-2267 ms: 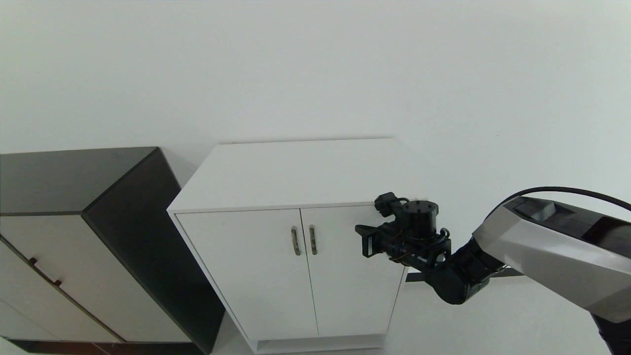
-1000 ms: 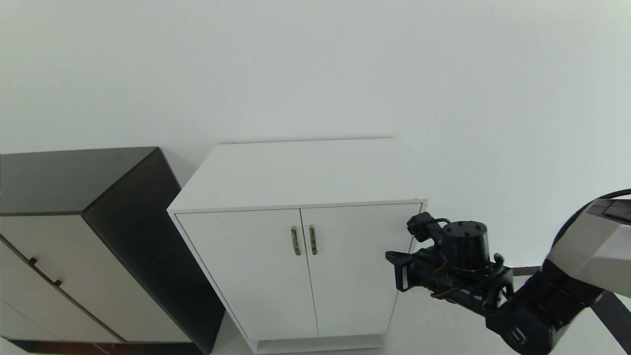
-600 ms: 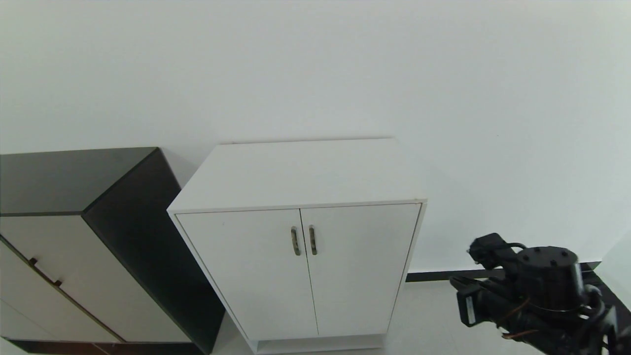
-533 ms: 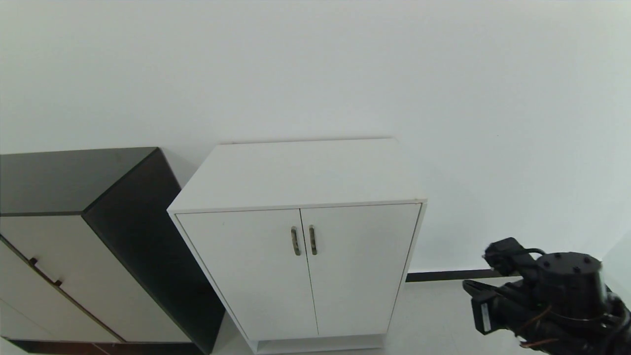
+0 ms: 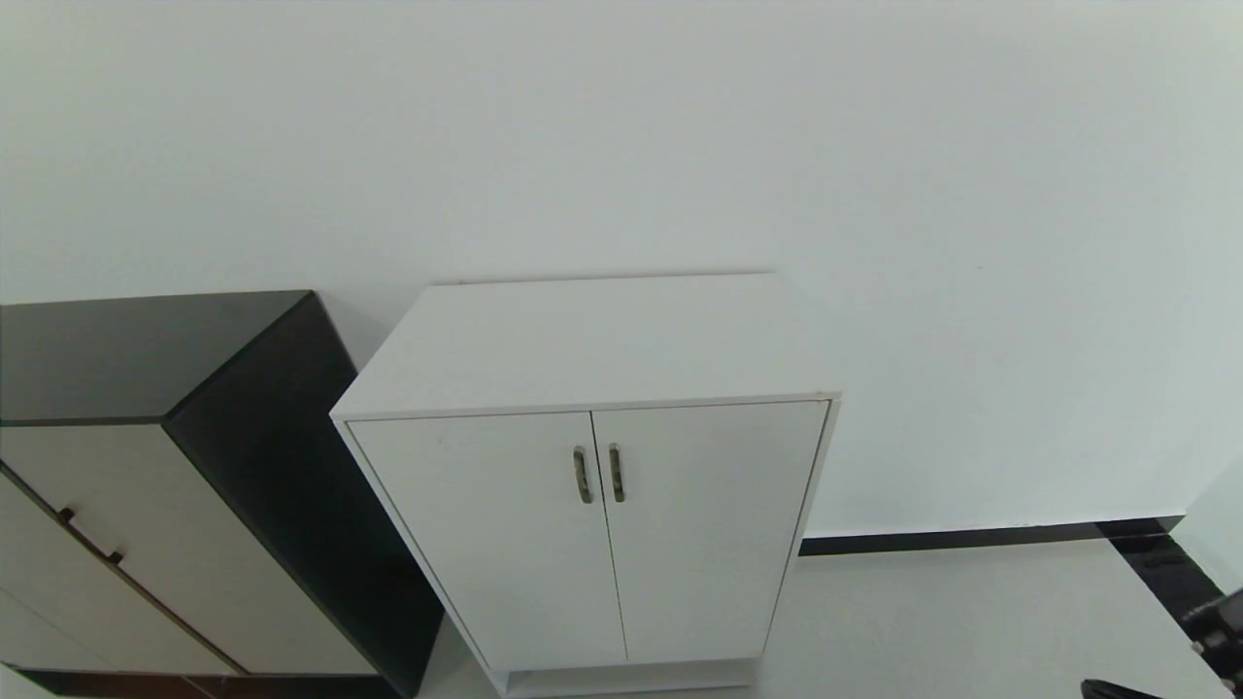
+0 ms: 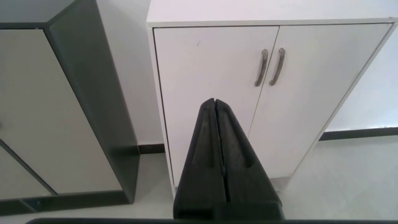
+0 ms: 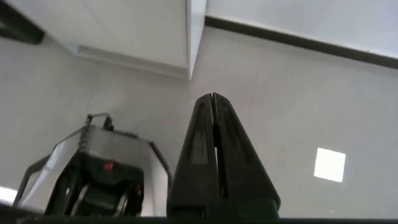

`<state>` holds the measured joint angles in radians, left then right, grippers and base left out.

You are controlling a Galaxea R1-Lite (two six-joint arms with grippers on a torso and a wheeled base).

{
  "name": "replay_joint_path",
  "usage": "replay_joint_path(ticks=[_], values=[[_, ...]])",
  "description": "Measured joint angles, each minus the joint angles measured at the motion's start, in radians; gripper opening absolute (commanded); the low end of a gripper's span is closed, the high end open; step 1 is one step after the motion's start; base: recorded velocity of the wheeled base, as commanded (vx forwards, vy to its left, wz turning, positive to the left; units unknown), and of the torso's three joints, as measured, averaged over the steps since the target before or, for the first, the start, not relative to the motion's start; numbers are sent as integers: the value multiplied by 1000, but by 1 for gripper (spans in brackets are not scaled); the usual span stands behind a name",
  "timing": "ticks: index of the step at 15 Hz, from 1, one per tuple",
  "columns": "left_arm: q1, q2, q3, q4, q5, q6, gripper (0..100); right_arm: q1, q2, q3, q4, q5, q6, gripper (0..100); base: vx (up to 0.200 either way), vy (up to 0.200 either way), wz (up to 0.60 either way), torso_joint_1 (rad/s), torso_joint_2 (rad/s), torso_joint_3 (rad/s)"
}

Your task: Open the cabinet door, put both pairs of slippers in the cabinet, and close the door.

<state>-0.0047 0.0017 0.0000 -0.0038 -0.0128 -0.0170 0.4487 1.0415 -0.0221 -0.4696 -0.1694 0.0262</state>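
The white cabinet (image 5: 583, 340) stands against the wall with both doors shut. Two metal handles (image 5: 581, 475) sit side by side at the middle seam. In the left wrist view the cabinet (image 6: 211, 74) faces me, and its handles (image 6: 269, 66) are up high. My left gripper (image 6: 215, 102) is shut on nothing, some way in front of the left door. My right gripper (image 7: 213, 96) is shut and empty, pointing down at the floor near the cabinet's lower right corner (image 7: 189, 68). A dark bit of my right arm (image 5: 1219, 621) sits at the lower right edge of the head view.
A dark cabinet (image 5: 243, 437) with a pale front stands close to the left of the white one. A black baseboard (image 5: 971, 537) runs along the wall. Open floor (image 5: 971, 621) lies to the right of the white cabinet.
My right arm has pulled away from the right door, going right and down until it has almost left the head view. The doors have stayed shut.
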Motion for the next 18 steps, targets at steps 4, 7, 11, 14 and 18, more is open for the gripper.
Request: replay_joint_path(ticks=[4, 7, 11, 14, 18], values=[[0, 0, 0, 0, -1, 0, 0, 0, -375, 3, 366, 178, 0, 0, 0, 0, 0, 0, 0, 0], [0, 0, 0, 0, -1, 0, 0, 4, -547, 10, 462, 223, 15, 0, 0, 0, 0, 0, 0, 0], [0, 0, 0, 0, 0, -2, 0, -5, -637, 18, 470, 179, -71, 0, 0, 0, 0, 0, 0, 0], [0, 0, 0, 0, 0, -1, 0, -99, -687, 20, 470, 173, -63, 0, 0, 0, 0, 0, 0, 0], [0, 0, 0, 0, -1, -1, 0, -311, -806, 22, 471, 173, -62, 0, 0, 0, 0, 0, 0, 0]])
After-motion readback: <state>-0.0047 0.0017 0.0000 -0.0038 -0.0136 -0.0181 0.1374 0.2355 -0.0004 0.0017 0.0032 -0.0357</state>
